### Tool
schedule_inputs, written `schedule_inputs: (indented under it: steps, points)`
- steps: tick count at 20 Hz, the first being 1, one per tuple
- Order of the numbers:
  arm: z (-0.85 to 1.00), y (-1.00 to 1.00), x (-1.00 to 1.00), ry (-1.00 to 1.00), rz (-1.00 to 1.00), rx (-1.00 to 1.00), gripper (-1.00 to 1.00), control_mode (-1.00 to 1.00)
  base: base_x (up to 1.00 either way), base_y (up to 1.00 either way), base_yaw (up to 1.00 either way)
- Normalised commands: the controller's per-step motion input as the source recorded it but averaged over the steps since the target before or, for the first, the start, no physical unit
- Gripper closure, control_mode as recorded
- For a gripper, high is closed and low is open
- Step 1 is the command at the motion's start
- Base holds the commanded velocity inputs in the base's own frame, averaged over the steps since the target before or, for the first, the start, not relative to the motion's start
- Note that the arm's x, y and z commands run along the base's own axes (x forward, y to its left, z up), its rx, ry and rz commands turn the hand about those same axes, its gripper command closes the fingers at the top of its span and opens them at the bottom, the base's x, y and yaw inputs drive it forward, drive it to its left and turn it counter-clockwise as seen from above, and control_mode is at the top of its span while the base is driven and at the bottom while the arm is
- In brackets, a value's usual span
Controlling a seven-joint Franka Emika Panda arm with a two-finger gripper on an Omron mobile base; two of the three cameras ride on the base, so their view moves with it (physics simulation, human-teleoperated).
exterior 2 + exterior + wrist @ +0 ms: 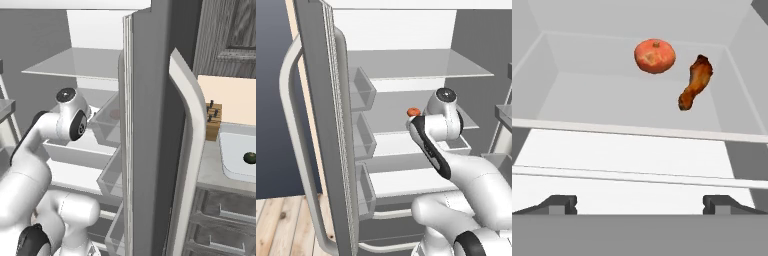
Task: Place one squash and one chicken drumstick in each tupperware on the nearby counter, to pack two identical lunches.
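The fridge stands open, its left door (321, 125) swung wide with a long pale handle (293, 150), and the white arm reaches in toward the middle shelves. On a glass shelf (632, 105) deep inside lie an orange-red squash (655, 56) and, just beside it to the right without touching, a glossy brown chicken drumstick (695, 82), thick end up toward the back wall and thin end pointing forward. From the left side the squash (413, 112) peeks out as a small orange spot right behind the arm's wrist. The gripper (641, 204) hangs short of that shelf with its fingers spread as wide as they go, nothing between them; both dark fingertips (559, 204) sit low over a white ledge in front. To the right of the fridge, the pale counter (210, 167) carries a wooden knife block (213, 121) and a white tupperware (235, 150) with a dark green round thing (249, 158) lying in it. No labels or writing can be read on anything.
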Motion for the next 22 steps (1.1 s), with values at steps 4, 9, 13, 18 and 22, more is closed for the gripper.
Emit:
schedule_inputs:
  steps: [4, 9, 13, 18, 22]
  points:
    - [-0.04, 0.00, 0.32, 0.00, -0.01, 0.00, -1.00, -1.00, 0.00, 0.00, 0.00]
    - [-0.19, 0.00, 0.34, -0.05, 0.00, 0.00, -1.00, -1.00, 0.00, 0.00, 0.00]
    - [-0.21, 0.00, 0.42, -0.05, 0.00, 0.00, -1.00, -1.00, 0.00, 0.00, 0.00]
    - [-0.09, 0.00, 0.43, -0.04, 0.00, 0.00, -1.00, -1.00, 0.00, 0.00, 0.00]
    - [0.00, 0.00, 0.48, -0.01, 0.00, 0.00, -1.00, -1.00, 0.00, 0.00, 0.00]
